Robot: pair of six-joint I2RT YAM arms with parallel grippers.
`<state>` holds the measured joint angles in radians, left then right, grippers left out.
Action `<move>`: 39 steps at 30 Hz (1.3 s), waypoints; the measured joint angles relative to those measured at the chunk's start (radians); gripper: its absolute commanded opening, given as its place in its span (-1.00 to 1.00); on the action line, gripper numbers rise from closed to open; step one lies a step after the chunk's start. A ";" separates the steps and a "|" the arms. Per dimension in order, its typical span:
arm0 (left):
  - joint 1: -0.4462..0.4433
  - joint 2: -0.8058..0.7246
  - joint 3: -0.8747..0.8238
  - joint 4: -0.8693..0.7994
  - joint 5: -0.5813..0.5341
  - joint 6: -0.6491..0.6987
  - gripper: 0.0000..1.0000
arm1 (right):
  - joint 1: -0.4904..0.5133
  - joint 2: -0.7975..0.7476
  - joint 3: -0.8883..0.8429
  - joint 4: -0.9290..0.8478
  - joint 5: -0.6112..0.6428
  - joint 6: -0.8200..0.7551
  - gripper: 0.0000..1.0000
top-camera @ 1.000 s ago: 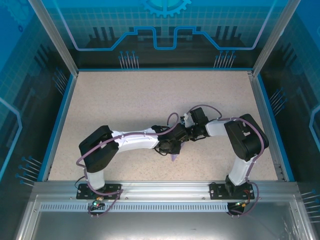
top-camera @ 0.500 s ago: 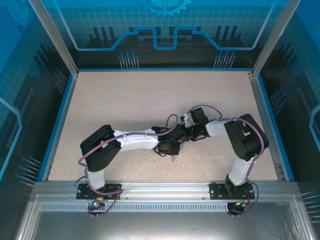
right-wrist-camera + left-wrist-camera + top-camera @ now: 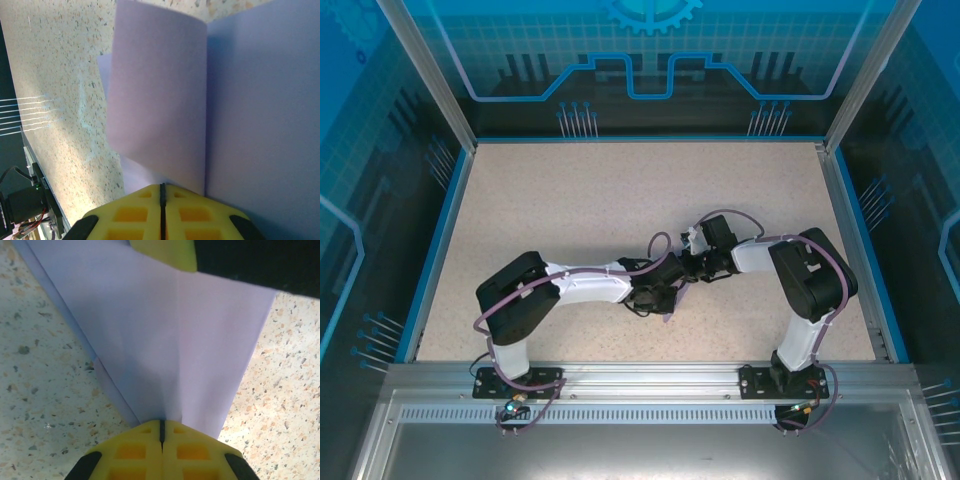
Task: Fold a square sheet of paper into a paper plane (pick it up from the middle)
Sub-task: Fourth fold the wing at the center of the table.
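Speckled surface (image 3: pixel 570 200) under your arms: left end effector (image 3: pixel 161 426) and right end effector (image 3: pixel 162 189) both pinch the folded lilac paper (image 3: pixel 175 340).

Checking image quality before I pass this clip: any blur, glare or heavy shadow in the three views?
Top external: sharp, evenly lit, the lilac paper mostly hidden under the arms. Left wrist: paper soft-focused, shaded near the left gripper. Right wrist: no glare, paper right of the crease darker.
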<state>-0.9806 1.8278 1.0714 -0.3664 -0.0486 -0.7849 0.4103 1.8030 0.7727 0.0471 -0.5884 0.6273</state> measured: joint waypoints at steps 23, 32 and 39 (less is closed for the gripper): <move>0.001 -0.029 -0.078 0.119 0.012 -0.002 -1.00 | -0.009 -0.206 -0.168 0.026 0.039 0.174 -0.79; 0.000 -0.029 -0.079 0.122 0.011 0.029 -1.00 | 0.071 -0.170 -0.203 0.121 0.064 0.278 -0.81; -0.010 -0.029 -0.079 0.122 -0.008 0.041 -1.00 | 0.074 -0.153 -0.134 0.045 0.159 0.269 -0.80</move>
<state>-0.9901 1.7985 0.9920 -0.2443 -0.0563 -0.7437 0.4839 1.6501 0.6388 0.0921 -0.4297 0.8967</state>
